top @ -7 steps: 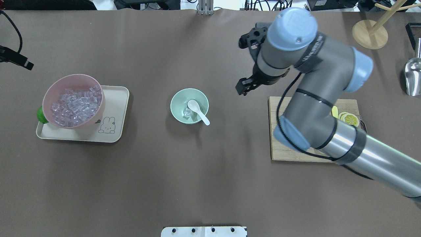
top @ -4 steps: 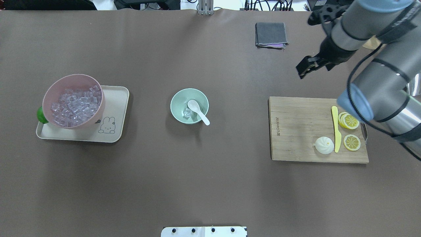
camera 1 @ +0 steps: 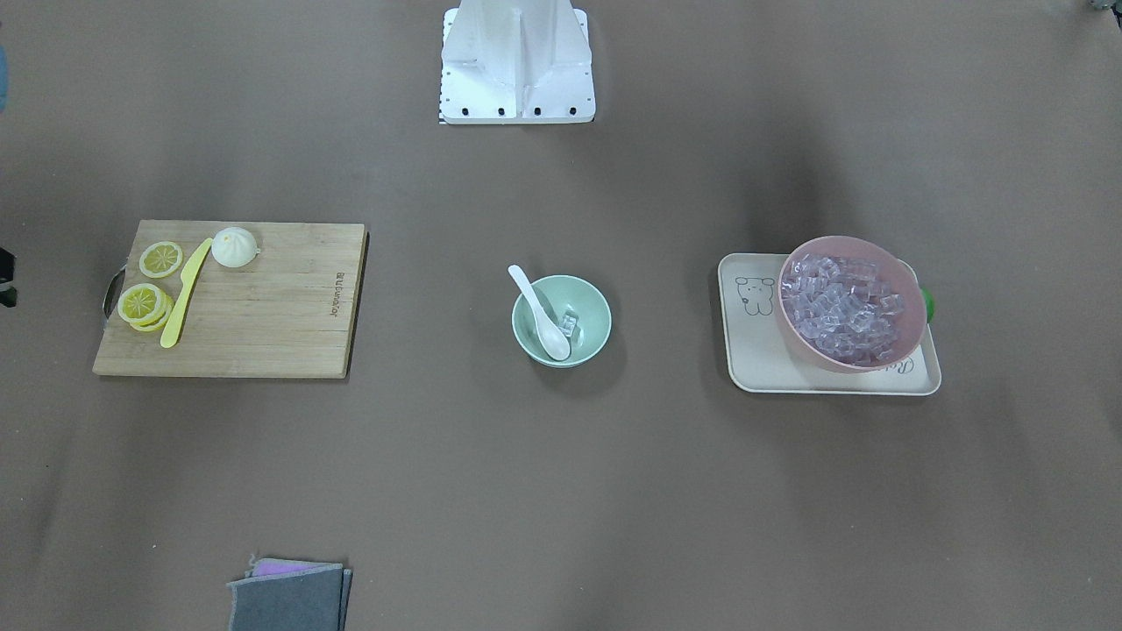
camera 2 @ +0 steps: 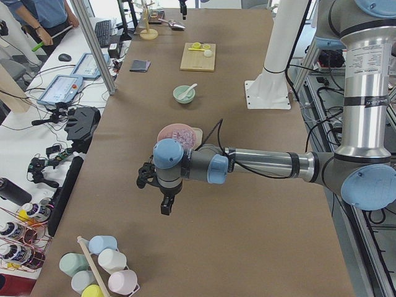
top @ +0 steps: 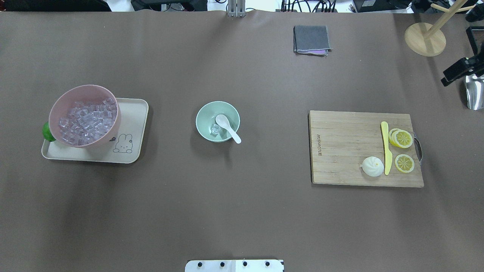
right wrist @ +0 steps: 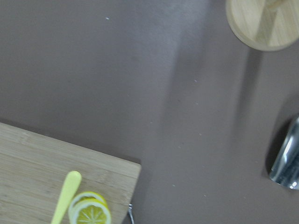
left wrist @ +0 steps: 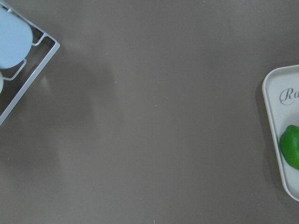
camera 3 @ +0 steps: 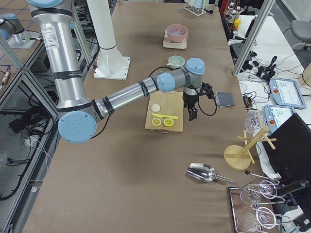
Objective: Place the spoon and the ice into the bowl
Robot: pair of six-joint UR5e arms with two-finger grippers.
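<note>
The mint-green bowl [top: 206, 117] stands at the table's middle, also in the front view [camera 1: 592, 314]. The white spoon [top: 228, 127] lies with its scoop inside the bowl and its handle over the rim; it also shows in the front view [camera 1: 539, 308]. A clear ice cube [top: 214, 130] lies in the bowl beside the scoop. More ice [top: 85, 121] fills the pink bowl [top: 53, 109]. My right gripper [top: 452, 75] hangs at the far right edge, away from the bowl; I cannot tell if it is open. My left gripper [camera 2: 164, 207] shows only in the left side view; I cannot tell if it is open.
The pink bowl sits on a cream tray [top: 132, 113] at the left, with a green lime [top: 47, 131] behind it. A wooden cutting board [top: 340, 151] at the right holds a yellow knife [top: 385, 147], lemon slices and a bun. A grey cloth [top: 311, 39], wooden stand [top: 425, 39] and metal scoop [top: 474, 92] lie beyond.
My right arm has swung away from above the cutting board to the table's far right edge. The bowl, spoon and ice cube have not moved.
</note>
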